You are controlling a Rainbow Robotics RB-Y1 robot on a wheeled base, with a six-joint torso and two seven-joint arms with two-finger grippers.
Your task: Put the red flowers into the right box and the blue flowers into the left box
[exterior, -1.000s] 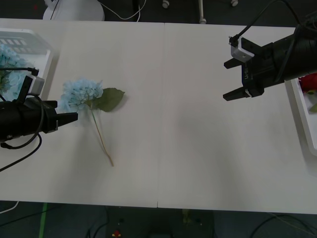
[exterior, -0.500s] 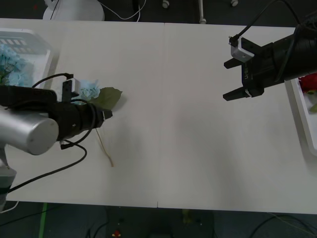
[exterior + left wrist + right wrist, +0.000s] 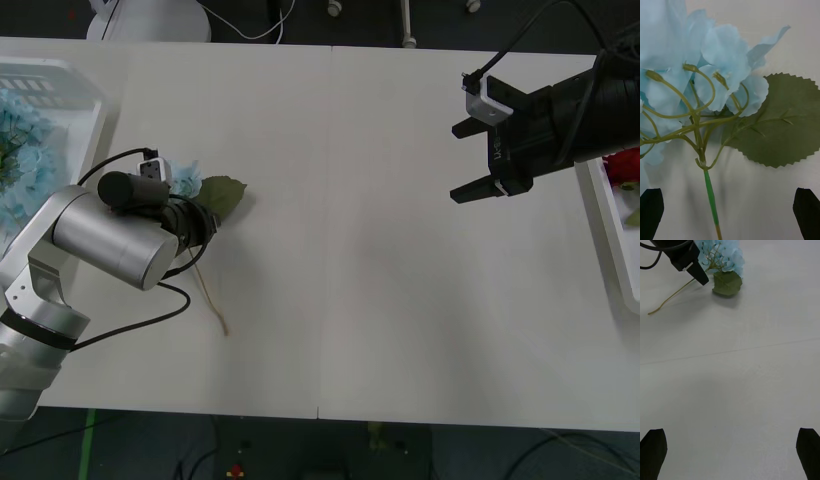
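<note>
White and bare across its middle, the surface [image 3: 400,300] carries the work at its two ends. At the far left sits the left box [image 3: 92,105], with blue flowers [image 3: 20,150] already lying in it. Just beside it on the open surface lies one more blue flower [image 3: 185,180], its big leaf [image 3: 222,195] spread flat and its thin stem [image 3: 210,295] trailing toward the robot.

The left hand [image 3: 730,210] is poised directly over this bloom, fingers wide apart and gripping nothing; its wrist view shows the green stem [image 3: 711,202] running between the two dark fingertips [image 3: 651,210] just below where the branchlets fork. To do the pickup well, I judge it should come straight down and close on that firm green section of stem, not on the soft petals or the leaf, and stay centred so the thin stem does not slip past one finger. Then lift high enough that the tail clears the box rim.

Far to the right, the right hand [image 3: 480,160] hangs above the surface, its fingers spread wide and empty, well apart from the bloom. Behind it, at the right edge, is the right box [image 3: 610,230] with red flowers [image 3: 625,165] inside.
</note>
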